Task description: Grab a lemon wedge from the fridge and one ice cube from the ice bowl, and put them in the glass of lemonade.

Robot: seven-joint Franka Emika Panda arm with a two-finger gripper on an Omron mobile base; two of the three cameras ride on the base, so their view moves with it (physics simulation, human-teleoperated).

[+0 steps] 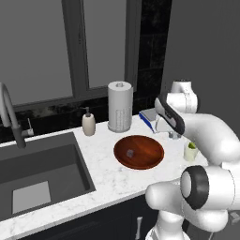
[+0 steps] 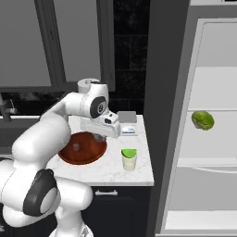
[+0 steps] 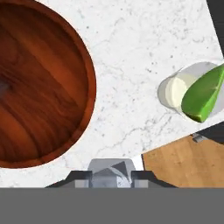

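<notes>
The lemon wedge (image 3: pixel 202 98) lies slantwise across the glass of lemonade (image 3: pixel 179 89), long axis tilted. The claw (image 3: pixel 110 172) clamps an ice cube (image 3: pixel 110 169) beside the ice bowl (image 3: pixel 65 57).

The green lemon wedge (image 3: pixel 203 97) sat in the glass of lemonade (image 2: pixel 129 160), just beside the wooden ice bowl (image 1: pixel 139 151); the fridge (image 2: pixel 217 139) stood open

The lemon wedge (image 2: pixel 129 152) sits in the glass of lemonade (image 2: pixel 129 162), right of the ice bowl (image 2: pixel 83 148) on the counter (image 2: pixel 111 171)
</notes>
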